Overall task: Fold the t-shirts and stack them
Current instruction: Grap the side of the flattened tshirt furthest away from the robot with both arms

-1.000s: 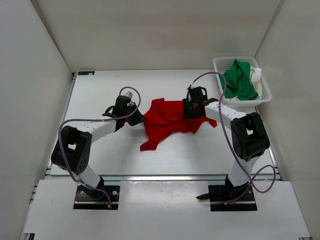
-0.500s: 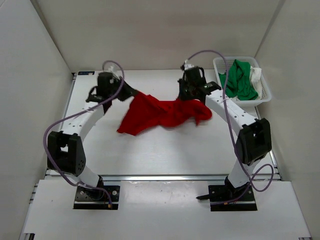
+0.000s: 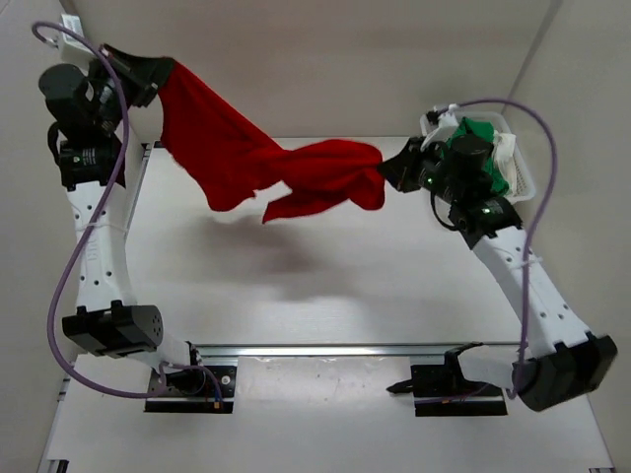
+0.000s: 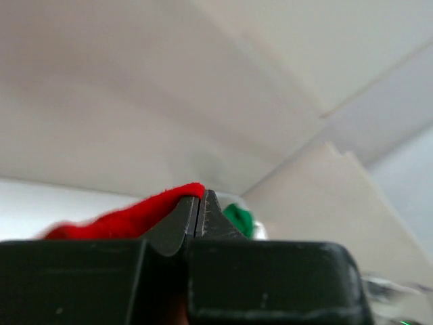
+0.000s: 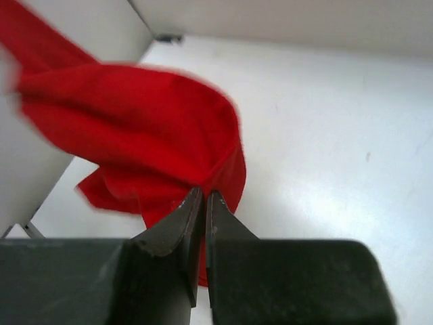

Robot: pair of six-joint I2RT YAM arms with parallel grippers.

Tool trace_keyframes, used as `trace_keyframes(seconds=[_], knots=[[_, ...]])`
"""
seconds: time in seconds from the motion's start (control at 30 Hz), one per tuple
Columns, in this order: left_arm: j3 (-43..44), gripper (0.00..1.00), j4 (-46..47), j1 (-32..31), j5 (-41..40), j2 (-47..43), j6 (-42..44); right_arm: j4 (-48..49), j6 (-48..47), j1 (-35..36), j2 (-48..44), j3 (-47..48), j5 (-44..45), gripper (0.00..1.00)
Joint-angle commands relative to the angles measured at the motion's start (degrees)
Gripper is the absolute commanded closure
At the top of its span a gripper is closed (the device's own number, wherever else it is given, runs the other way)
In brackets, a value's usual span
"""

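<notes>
The red t-shirt [image 3: 256, 163] hangs stretched in the air between both arms, well above the table. My left gripper [image 3: 166, 71] is raised high at the back left, shut on one end of it; red cloth [image 4: 128, 217] lies against its closed tips [image 4: 201, 196]. My right gripper [image 3: 386, 173] is shut on the other end at mid right, and the red cloth [image 5: 149, 128] bunches at its tips [image 5: 204, 195]. The green t-shirt [image 3: 483, 148] and a bit of the white t-shirt [image 3: 507, 148] lie in the basket behind the right arm.
The white mesh basket [image 3: 523, 182] stands at the back right corner of the white table [image 3: 325, 286]. White walls close in the table at the left, back and right. The arm bases [image 3: 187, 379] sit on the rail at the near edge.
Both arms have lifted the red t-shirt off the table and pulled apart; the left arm rose far up to the back left. The right gripper closed on the cloth.
</notes>
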Motion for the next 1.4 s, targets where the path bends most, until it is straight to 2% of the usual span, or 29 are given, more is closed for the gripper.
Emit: trace_keyframes(seconds=[0.0, 0.1, 0.23, 0.33, 0.43, 0.6, 0.67, 0.83, 0.93, 1.0, 1.07, 1.13, 1.23, 1.27, 1.33, 1.37], knots=[[11.66, 1.0, -2.5, -1.57, 5.46, 2.52, -3.38, 7.98, 7.75, -3.79, 7.81, -13.8, -11.67, 1.0], [18.97, 1.0, -1.71, -4.73, 6.7, 5.51, -4.88, 8.53, 7.14, 3.04, 15.01, -14.63, -7.74, 1.0], [20.75, 1.0, -0.04, -6.33, 6.61, 4.9, -5.5, 9.67, 6.35, 9.82, 22.93, -11.82, -8.41, 1.0], [19.79, 1.0, -0.39, -7.47, 5.03, 3.58, -3.66, 5.38, 4.33, 14.13, 25.93, -5.33, -6.15, 1.0], [19.18, 1.0, -3.11, -6.68, 1.97, 1.91, -0.59, 2.12, 1.87, 15.37, 21.13, -3.28, 0.61, 1.0], [17.24, 1.0, -2.77, -5.01, 2.31, -0.11, -0.66, -3.67, -1.91, 15.63, 7.5, -2.41, 4.48, 1.0], [16.36, 1.0, -2.68, -4.14, 2.31, -1.6, -1.19, -6.75, -2.44, 17.47, 2.93, 1.26, 7.46, 1.0], [17.75, 1.0, -5.91, -3.34, -0.31, -3.71, 1.16, -14.92, -3.32, 19.24, 1.07, 11.81, 7.57, 1.0], [19.87, 1.0, -9.17, -4.74, -4.44, -4.59, 4.33, -17.57, -4.28, 16.52, 2.2, 18.49, 6.44, 1.0], [20.66, 1.0, -10.84, -5.8, -7.25, -4.68, 6.97, -18.01, -4.03, 11.43, 3.17, 21.05, 4.06, 0.99], [19.79, 1.0, -11.72, -6.76, -8.67, -4.68, 8.21, -17.41, -3.67, 5.99, 3.96, 21.59, -0.67, 1.0], [17.34, 1.0, -12.6, -8.34, -11.64, -5.29, 9.96, -15.92, -2.36, -2.6, 6.15, 20.45, -9.26, 1.0], [6.81, 1.0, -9.9, -9.58, -15.88, -7.48, 12.34, -13.98, -2.36, -8.69, 12.65, 19.39, -13.51, 1.0], [-3.31, 1.0, -7.71, -11.06, -16.49, -7.84, 11.74, -14.23, -3.14, -9.58, 18.85, 21.05, -15.18, 1.0], [-9.37, 1.0, -3.58, -11.6, -17.81, -6.89, 11.64, -15.98, -3.85, -10.99, 24.33, 23.68, -17.03, 1.0], [-13.22, 1.0, -2.25, -11.52, -18.78, -5.75, 11.29, -18.34, -3.85, -11.26, 30.36, 27.79, -16.6, 1.0]])
